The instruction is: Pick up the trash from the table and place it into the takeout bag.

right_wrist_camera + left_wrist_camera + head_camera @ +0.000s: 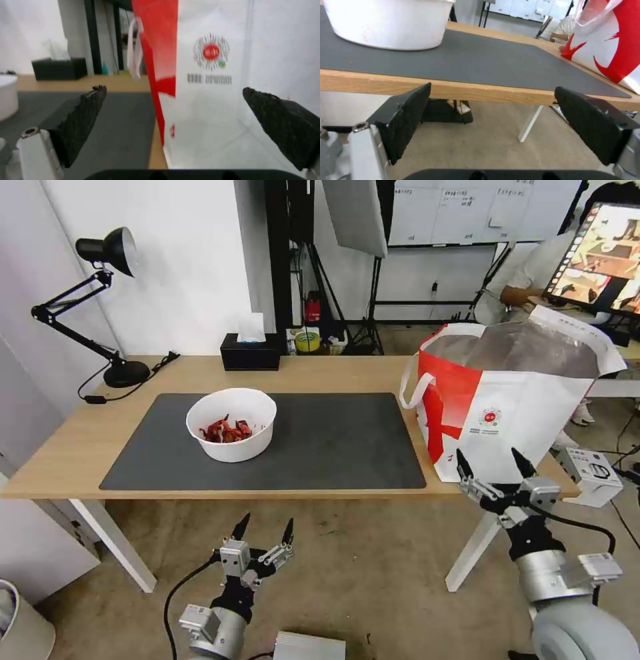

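2 pincers open, bowl (231, 424) on mat (320, 447)

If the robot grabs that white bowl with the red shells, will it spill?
The white bowl looks wide and flat-bottomed, so it probably won't tip on the mat. Its thin rim may flex when pinched. The red shells lie low inside, so spilling seems unlikely unless it is tilted.

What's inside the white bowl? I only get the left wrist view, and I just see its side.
Observer: Red shells lie in the white bowl.
Operator: Is the takeout bag open on top?
Observer: Yes, its mouth stands wide open, and the silver lining shows.
Operator: Where's the right gripper?
Observer: It is open, right in front of the bag's logo side.
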Controlling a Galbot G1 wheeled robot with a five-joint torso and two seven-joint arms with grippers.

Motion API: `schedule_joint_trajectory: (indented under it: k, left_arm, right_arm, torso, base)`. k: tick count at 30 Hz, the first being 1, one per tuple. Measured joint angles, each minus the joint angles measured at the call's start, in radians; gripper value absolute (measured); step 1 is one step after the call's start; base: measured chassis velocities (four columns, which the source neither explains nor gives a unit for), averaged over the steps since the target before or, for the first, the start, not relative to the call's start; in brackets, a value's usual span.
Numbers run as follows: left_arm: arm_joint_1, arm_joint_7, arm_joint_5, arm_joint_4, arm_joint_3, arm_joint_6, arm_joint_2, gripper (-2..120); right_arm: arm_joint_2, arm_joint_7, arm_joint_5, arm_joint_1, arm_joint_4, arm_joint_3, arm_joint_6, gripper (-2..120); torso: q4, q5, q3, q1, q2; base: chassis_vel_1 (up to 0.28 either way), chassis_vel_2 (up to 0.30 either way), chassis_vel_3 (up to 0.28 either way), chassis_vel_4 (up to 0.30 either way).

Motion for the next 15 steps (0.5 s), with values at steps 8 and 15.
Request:
schedule_joint_trajectory:
  k: [8, 15]
  left_arm:
    - [0.005, 0.0, 0.001, -0.006, -0.003, -0.003, -0.011, 100]
    - [-0.001, 0.001, 0.001, -0.006, -0.004, -0.003, -0.004, 100]
  right_arm:
    - [0.062, 0.01, -0.076, -0.07, 0.027, -0.005, -0.045, 100]
    - [0.089, 0.042, -0.08, -0.095, 0.057, -0.017, -0.115, 100]
  torso:
    - [-0.0001, 0.0, 0.0, 0.0, 0.0]
    - [-0.0001, 0.0, 0.0, 0.0, 0.0]
  base:
    - [0.0, 0.0, 0.0, 0.0]
    - [0.0, 0.0, 0.0, 0.0]
